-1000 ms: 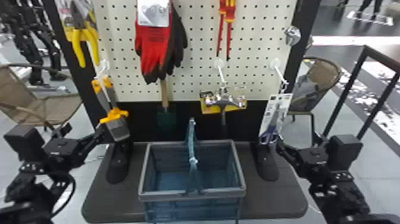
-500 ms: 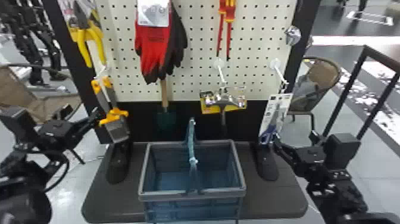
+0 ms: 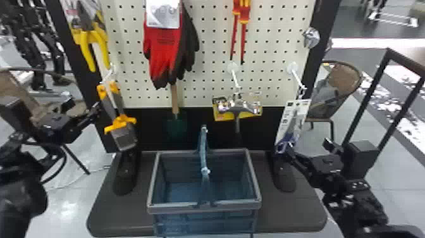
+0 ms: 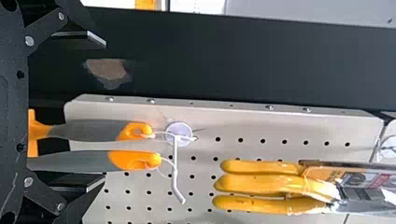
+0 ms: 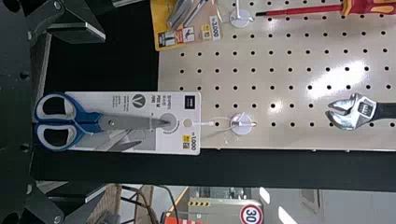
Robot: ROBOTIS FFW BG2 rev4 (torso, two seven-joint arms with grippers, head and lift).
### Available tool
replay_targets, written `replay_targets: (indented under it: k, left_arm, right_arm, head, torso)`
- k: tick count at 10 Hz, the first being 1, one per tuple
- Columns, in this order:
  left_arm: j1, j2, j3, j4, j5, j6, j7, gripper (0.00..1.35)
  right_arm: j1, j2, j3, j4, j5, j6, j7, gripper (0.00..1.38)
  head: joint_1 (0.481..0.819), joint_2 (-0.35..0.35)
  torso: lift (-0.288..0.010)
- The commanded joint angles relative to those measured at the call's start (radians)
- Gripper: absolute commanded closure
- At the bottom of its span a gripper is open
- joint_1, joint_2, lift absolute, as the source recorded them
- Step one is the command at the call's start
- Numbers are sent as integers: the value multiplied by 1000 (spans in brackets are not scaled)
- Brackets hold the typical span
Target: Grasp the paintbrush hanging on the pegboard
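Left hand [image 4: 102, 114] spread at the paintbrush [image 3: 118, 126], nothing gripped.

I see the paintbrush hanging by string from a hook [image 4: 180, 135] at the pegboard's [image 3: 205, 47] lower left corner, tilted, bristles down above the worktop [image 3: 126, 209]. From my left wrist view, its grey, orange-tipped handle lies between the two spread fingers; I can't tell whether either one touches it. In the head view that hand sits just beside the handle, on its left. My right hand [image 3: 286, 151] is spread too, parked near the scissors [image 3: 291, 126] on the right.
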Motion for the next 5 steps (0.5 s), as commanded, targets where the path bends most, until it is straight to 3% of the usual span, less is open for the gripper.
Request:
replay_targets:
  k: [1, 2, 5]
  left_arm:
    - [-59, 28, -54, 62, 5, 20, -18, 275]
    - [-91, 37, -97, 106, 18, 23, -32, 271]
    - [-139, 14, -155, 152, 11, 57, -50, 275]
  right_arm:
    - [-6, 3, 6, -1, -2, 0, 7, 170]
    - [-9, 2, 13, 0, -2, 0, 12, 170]
    - [-13, 3, 17, 7, -3, 0, 19, 170]
  head:
    - [549, 0]
    - [549, 0]
    - [549, 0]
  torso:
    - [-100]
    - [-100]
    - [-100]
